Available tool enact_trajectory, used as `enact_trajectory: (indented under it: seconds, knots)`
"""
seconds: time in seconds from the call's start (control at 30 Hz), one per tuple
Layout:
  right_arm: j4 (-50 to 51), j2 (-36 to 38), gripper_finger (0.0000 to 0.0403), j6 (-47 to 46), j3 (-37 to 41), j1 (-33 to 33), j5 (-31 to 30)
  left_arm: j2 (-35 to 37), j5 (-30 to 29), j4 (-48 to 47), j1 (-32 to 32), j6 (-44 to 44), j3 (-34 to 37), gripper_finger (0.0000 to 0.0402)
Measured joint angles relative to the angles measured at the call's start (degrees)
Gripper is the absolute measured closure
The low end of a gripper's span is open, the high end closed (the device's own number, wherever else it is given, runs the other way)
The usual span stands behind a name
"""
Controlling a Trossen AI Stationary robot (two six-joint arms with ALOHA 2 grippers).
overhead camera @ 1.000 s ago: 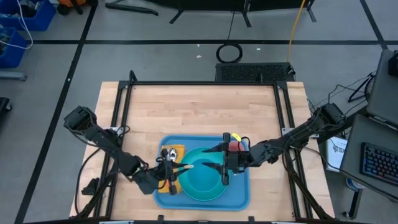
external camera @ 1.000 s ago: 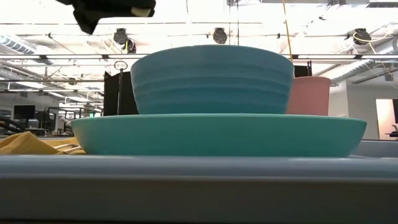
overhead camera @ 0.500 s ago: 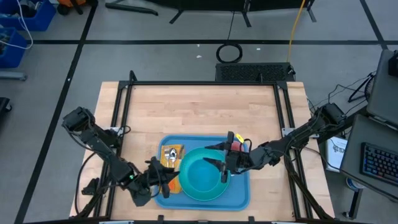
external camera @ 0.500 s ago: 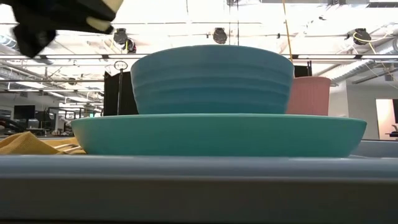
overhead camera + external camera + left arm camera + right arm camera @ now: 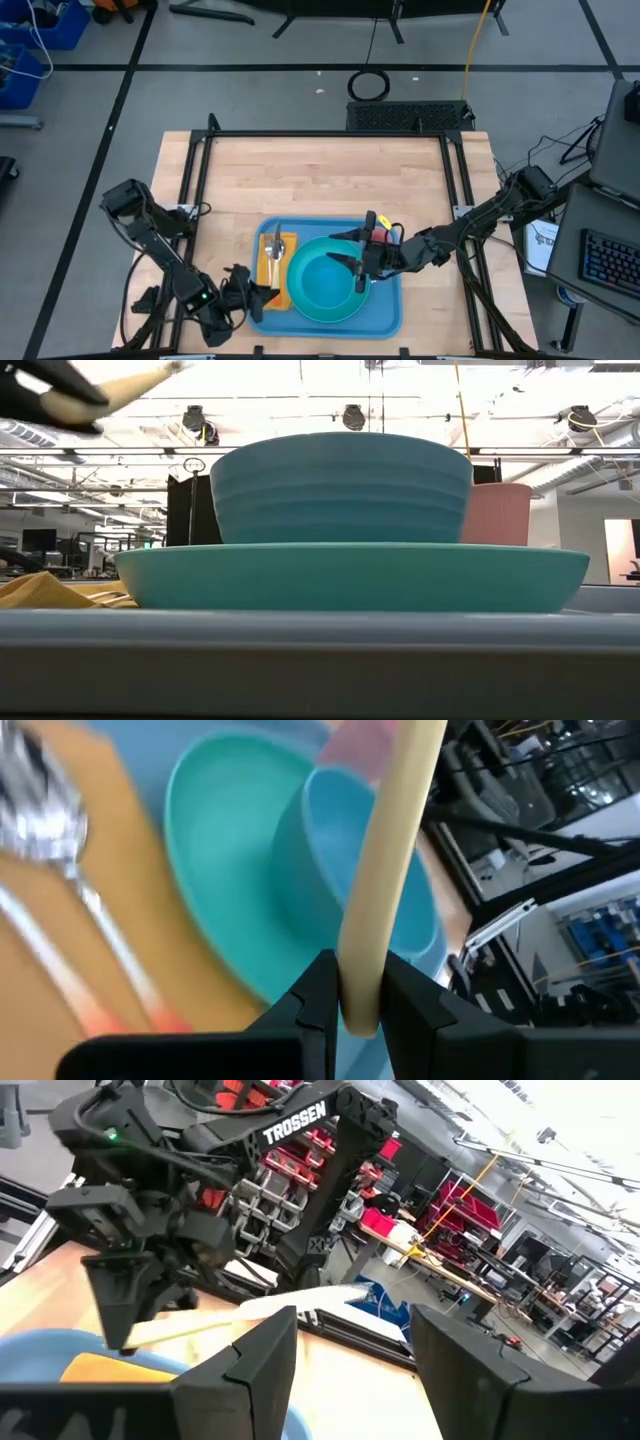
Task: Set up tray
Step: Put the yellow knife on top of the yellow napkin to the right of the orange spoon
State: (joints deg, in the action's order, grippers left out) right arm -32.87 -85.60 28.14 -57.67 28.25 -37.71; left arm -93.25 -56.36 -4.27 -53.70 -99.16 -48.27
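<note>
Left fingers [image 5: 358, 1002]: nearly closed, pinching a cream stick-like utensil [image 5: 385, 860].
Right fingers [image 5: 350, 1350]: partly open, empty, above the round turquoise plate [image 5: 325, 284].
Tray: large flat blue plastic tray [image 5: 385, 318] at worktop's [image 5: 320, 180] near edge; far half bare.

Large flat blue plastic tray [image 5: 385, 315], centre-bottom; round turquoise plate [image 5: 325, 305]; blue bowl [image 5: 341, 488]; pink cup [image 5: 497, 513]; mustard-orange napkin [image 5: 267, 240]; cream stick [image 5: 392, 850]; light wood table [image 5: 320, 180].

Grey floor [image 5: 250, 100] with dark lines; wooden table [image 5: 320, 180]; keyboard [image 5: 608, 262] right; ceiling lights [image 5: 350, 415] overhead.
</note>
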Motion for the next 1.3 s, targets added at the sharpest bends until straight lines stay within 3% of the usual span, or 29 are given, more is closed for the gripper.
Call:
enact_trajectory:
  seconds: [0.23,0.6,1.3]
  knots:
    - [0.9,0.0,0.0216,0.1,0.0,0.0,0.0,-4.7,5.5,1.7,-0.5,-11.4,0.0,0.0348]
    - [2.0,0.0,0.0216,1.4,0.0,-0.1,0.0,-5.3,6.3,7.1,-0.5,-15.4,0.0,0.0348]
    - [1.4,0.0,0.0216,5.7,0.0,-0.2,0.0,-15.0,10.8,19.1,-0.7,-27.0,0.0,0.0348]
